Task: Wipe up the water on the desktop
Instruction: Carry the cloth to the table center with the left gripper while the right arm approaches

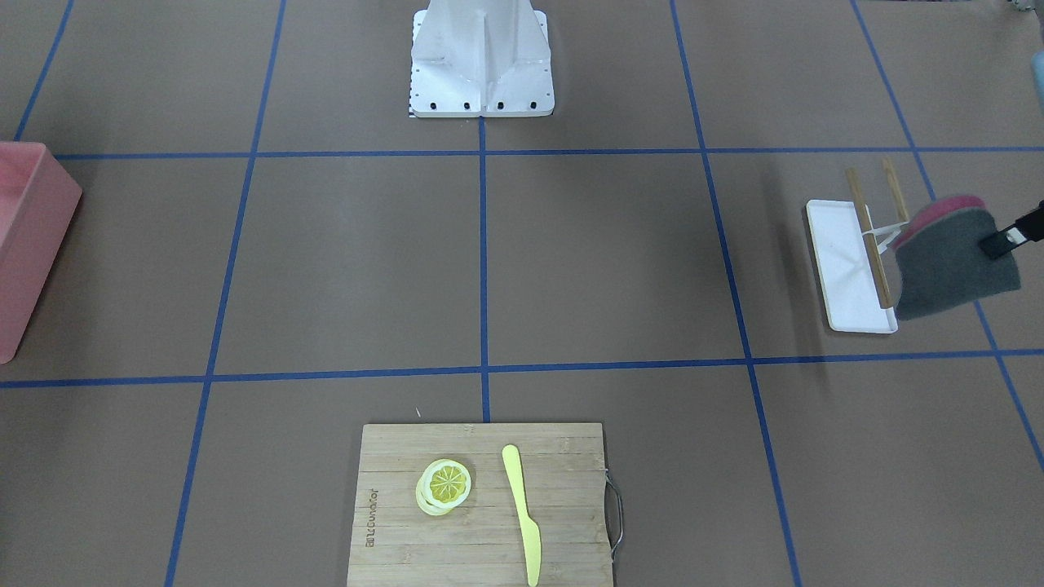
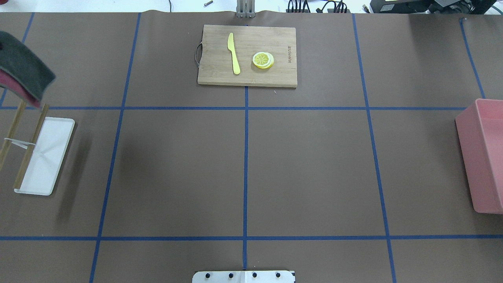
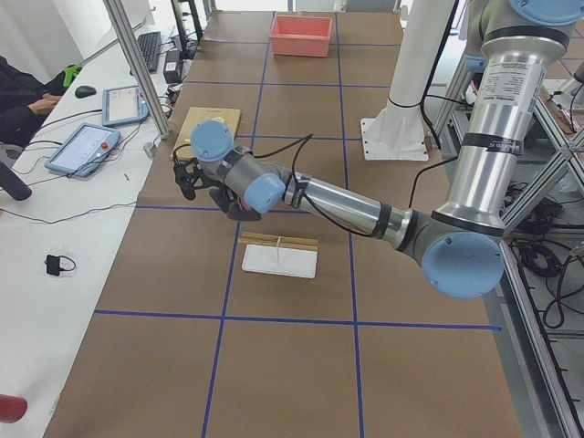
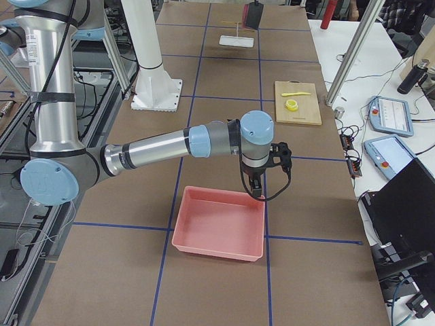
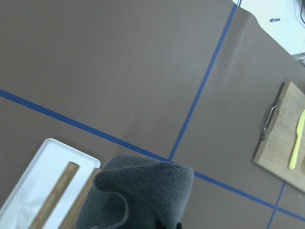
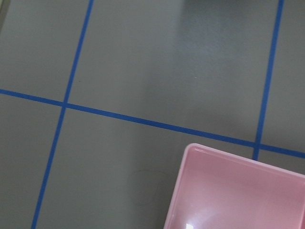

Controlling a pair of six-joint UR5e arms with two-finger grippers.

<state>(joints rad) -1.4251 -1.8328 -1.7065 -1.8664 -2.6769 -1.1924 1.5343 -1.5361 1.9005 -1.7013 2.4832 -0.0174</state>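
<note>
Brown desktop (image 2: 306, 165), crossed by blue tape, is lying below both arms. We are gripping a grey cloth (image 1: 954, 265) in the left gripper (image 1: 1001, 241), aloft near the white tray (image 1: 836, 253), clear of the desktop. We are judging this the carry step; next comes carrying it to mid-table, towards the right gripper; no view is showing water. The right gripper (image 4: 257, 180) is wide open.
</note>
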